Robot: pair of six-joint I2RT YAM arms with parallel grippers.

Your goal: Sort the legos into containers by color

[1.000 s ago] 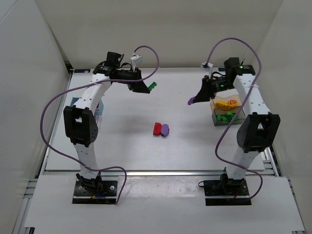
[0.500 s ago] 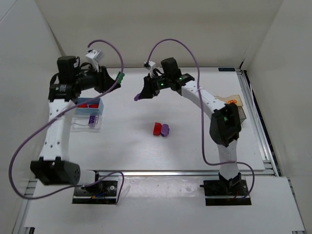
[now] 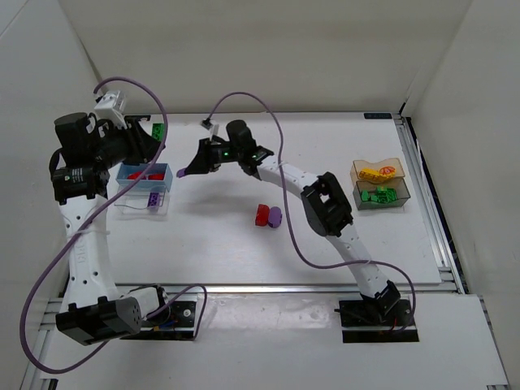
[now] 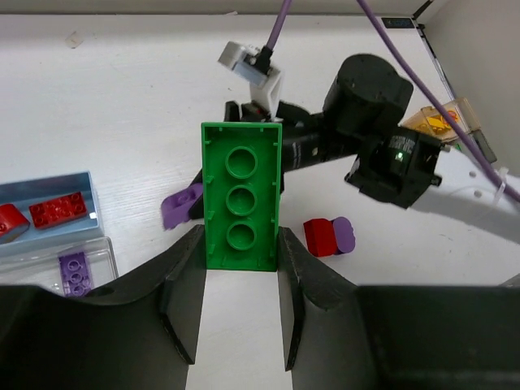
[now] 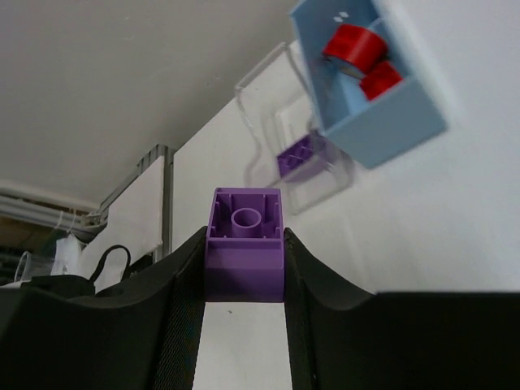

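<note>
- Now our left claw (image 4: 240,253) pinches a green brick (image 4: 240,191) by its long sides, aloft.
- Our right claw (image 5: 244,280) pinches a purple brick (image 5: 244,221) near the clear box (image 5: 268,130).
- We judge both light, stiff, slick.

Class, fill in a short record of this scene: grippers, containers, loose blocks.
left gripper: shut on green block
right gripper: shut on purple block
blue container: red blocks
clear container: one purple piece
amber container: yellow blocks
dark container: green blocks
loose pair: red lego touching purple lego
</note>
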